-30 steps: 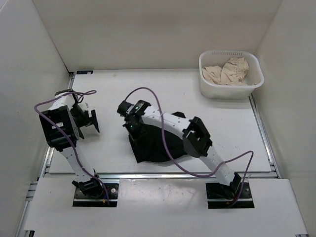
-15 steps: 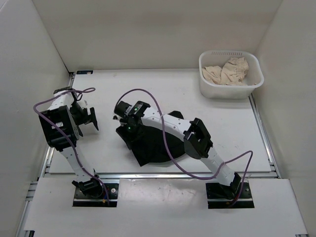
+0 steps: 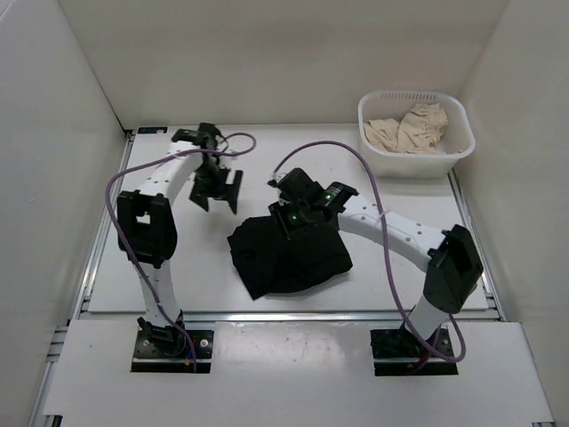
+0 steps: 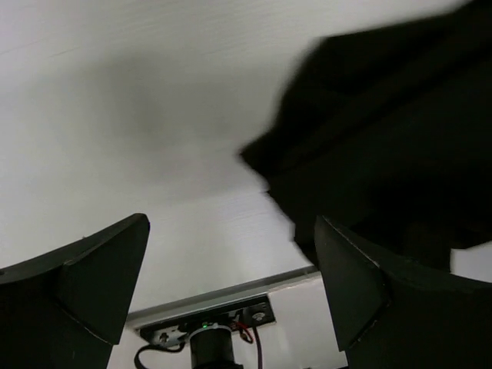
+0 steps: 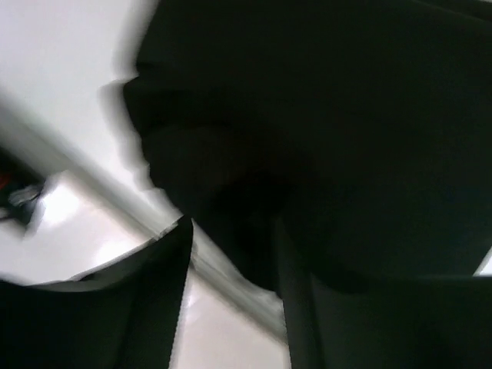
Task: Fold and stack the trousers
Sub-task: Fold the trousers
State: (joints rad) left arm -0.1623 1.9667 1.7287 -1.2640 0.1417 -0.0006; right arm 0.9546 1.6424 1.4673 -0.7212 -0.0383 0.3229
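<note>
The trousers are seen as a compact black bundle on the worktop, near its front edge and roughly midway between the two arm bases. No leg is spread out, and the layers are bunched rather than squared. The folding step is therefore judged to have hardly begun, with the bundle still to be spread out and not yet neatly stacked. The right gripper is placed at the far edge of the bundle, well above the cloth. In the right wrist view dark fabric fills most of the frame and shows between the fingers, but the picture is blurred, and the cloth merely lies behind parted fingers. The left gripper is held over bare worktop just beyond the bundle's far-left corner, and in its wrist view the fingers are spread wide with nothing between them. The corner of the trousers appears nearby but is not touched. A white basket holding beige cloth stands well apart at the far right. For the next move, a hold on the far edge by both grippers seems to be called for, so that the edge can be drawn out evenly. Slipping of the soft layers is to be expected if only one side is pulled.
</note>
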